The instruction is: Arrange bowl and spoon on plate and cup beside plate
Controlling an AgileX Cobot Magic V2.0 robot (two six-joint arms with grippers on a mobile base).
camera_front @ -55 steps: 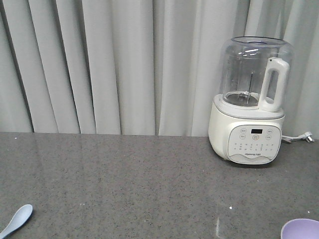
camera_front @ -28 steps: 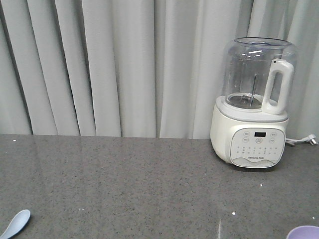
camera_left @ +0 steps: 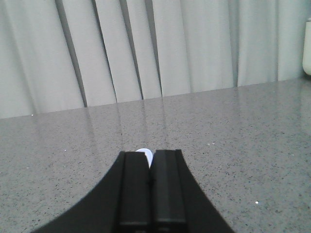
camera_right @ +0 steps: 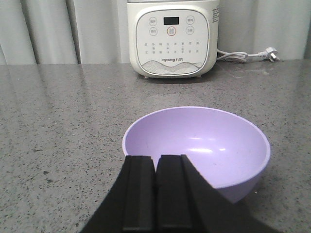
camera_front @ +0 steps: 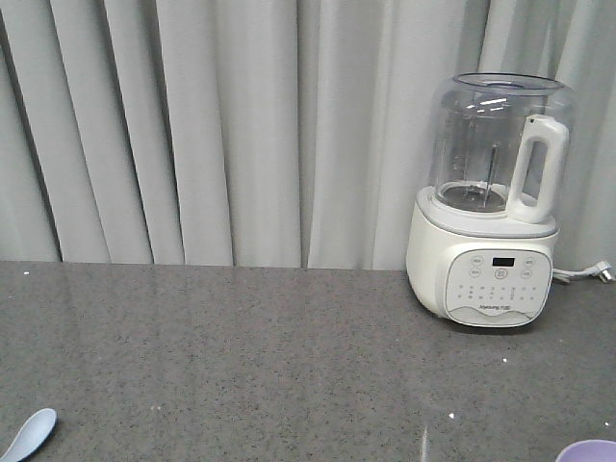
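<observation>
While front view clips the bowl (camera_front: pixel 589 451), right wrist shows its interior.

You are looking at a kitchen-style setup: a grey speckled stone tabletop (camera_front: pixel 241 356) carries a white blender (camera_front: pixel 491 207) with a clear jug and button panel, its plug (camera_right: pixel 269 52) lying loose, and pale grey curtains (camera_front: pixel 241 125) hang behind.

front view | spoon (camera_front: pixel 29 433) and bowl (camera_front: pixel 587 450) sit lower in frame | blender (camera_front: pixel 491 207) shifted right
</observation>
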